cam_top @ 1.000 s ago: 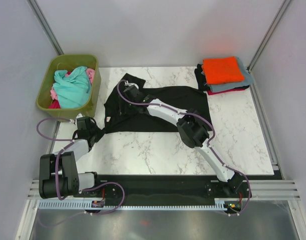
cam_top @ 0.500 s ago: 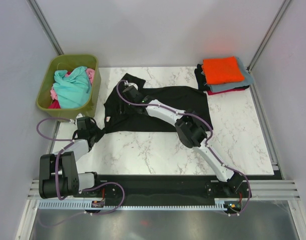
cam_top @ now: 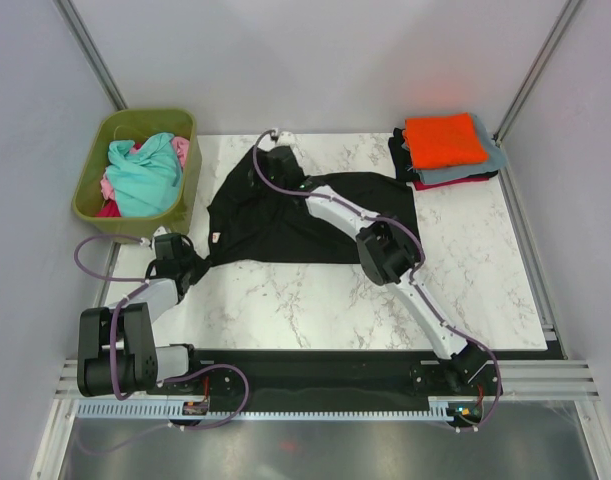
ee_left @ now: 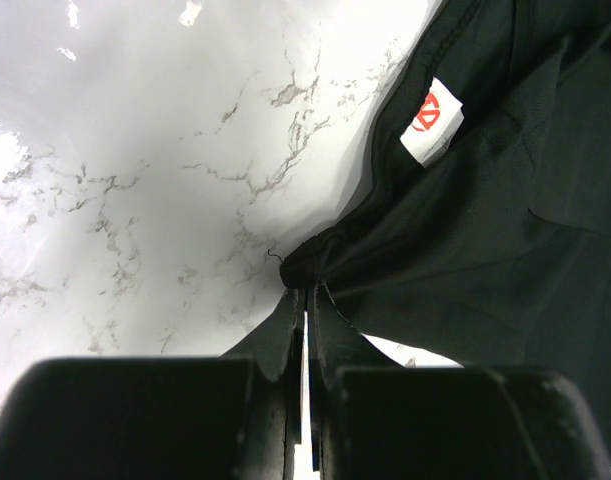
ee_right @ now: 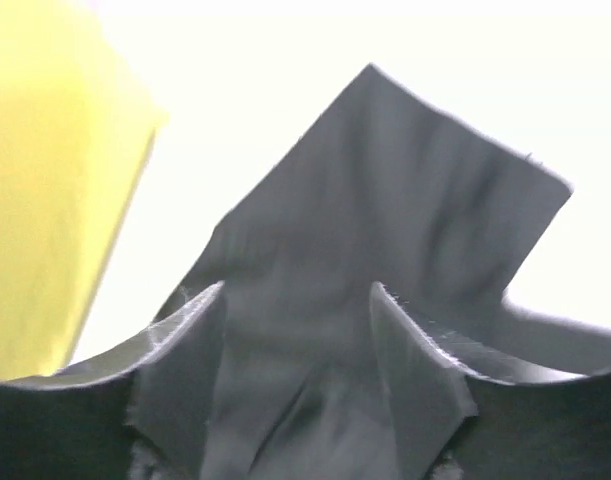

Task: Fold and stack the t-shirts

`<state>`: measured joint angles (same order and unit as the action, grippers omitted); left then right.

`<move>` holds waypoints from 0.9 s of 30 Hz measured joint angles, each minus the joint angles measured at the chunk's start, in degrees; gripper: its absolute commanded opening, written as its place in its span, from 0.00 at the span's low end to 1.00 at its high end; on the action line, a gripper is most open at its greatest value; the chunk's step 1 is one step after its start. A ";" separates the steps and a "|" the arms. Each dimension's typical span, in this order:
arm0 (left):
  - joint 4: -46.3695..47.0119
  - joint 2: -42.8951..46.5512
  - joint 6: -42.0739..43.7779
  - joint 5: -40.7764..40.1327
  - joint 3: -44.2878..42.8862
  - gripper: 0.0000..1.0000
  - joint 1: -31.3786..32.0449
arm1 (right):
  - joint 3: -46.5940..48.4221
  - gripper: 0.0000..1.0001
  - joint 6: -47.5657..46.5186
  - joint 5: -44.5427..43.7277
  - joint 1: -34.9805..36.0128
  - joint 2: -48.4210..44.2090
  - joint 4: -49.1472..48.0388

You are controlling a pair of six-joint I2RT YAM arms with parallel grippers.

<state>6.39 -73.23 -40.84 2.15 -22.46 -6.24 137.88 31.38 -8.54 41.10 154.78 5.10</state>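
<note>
A large black t-shirt [cam_top: 285,215] lies spread on the marble table [cam_top: 465,270]. My left gripper [cam_top: 192,266] is shut on its near-left corner. In the left wrist view the jaws [ee_left: 305,292] pinch a bunch of the black cloth [ee_left: 505,200], and a small white tag [ee_left: 432,120] with a red mark shows beyond. My right gripper [cam_top: 275,158] is at the shirt's far edge over a sleeve. In the right wrist view it [ee_right: 295,290] is open, with the black cloth [ee_right: 385,200] lying between and past its fingers [ee_right: 190,330].
An olive-green tub [cam_top: 95,165] at the back left holds teal [cam_top: 145,175], pink and red shirts; it is a yellow blur [ee_right: 45,200] in the right wrist view. A folded stack, orange [cam_top: 445,140] on top of grey-blue, magenta and black, sits back right.
My right gripper has moved away from me, from over the shirt's upper left part to its far edge over the sleeve. The left gripper has kept its hold and place.
</note>
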 measured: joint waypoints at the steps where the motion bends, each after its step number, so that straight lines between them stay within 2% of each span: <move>1: 0.00 0.00 0.00 -0.02 0.00 0.02 0.00 | 0.24 0.74 -0.85 -0.17 -1.16 0.02 -2.71; 5: 0.00 0.00 0.00 -0.02 0.00 0.02 0.02 | 0.50 0.84 -5.22 -0.42 -4.68 -1.73 -10.25; 7: -0.02 0.00 0.00 -0.02 -0.02 0.02 0.02 | -6.08 0.87 -7.02 -0.98 -5.66 -7.28 -12.33; 9: -0.02 -0.02 0.00 -0.02 -0.04 0.02 0.02 | -20.20 0.89 -7.63 -2.36 -5.84 -18.45 -14.29; 12: 0.00 -0.20 0.00 -0.02 -0.13 0.02 0.11 | -42.36 0.97 -7.32 -5.49 -5.64 -38.66 -14.86; 14: -0.02 -0.28 0.00 -0.02 -0.20 0.02 0.24 | -56.24 0.97 -5.05 -7.48 -5.97 -53.46 -15.30; 16: -0.02 -0.28 0.00 -0.02 -0.24 0.02 0.28 | -66.05 0.95 -1.68 -7.74 -8.50 -65.40 -14.51; 19: -0.09 -0.28 0.00 -0.04 -0.28 0.02 0.39 | -78.73 0.94 2.93 -7.04 -15.74 -76.81 -12.15; 22: -0.11 -0.31 0.00 -0.02 -0.31 0.02 0.39 | -90.44 0.93 6.75 -6.49 -22.45 -81.13 -8.15; 25: -0.11 -0.33 0.00 -0.02 -0.31 0.02 0.39 | -102.38 0.88 9.73 -3.78 -26.40 -81.18 -2.97; 27: -0.13 -0.33 0.00 -0.02 -0.31 0.02 0.39 | -107.12 0.87 10.97 -1.95 -28.83 -80.81 0.09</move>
<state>6.26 -73.56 -40.84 2.13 -22.76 -5.85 30.76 42.35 -10.48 12.27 73.97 5.19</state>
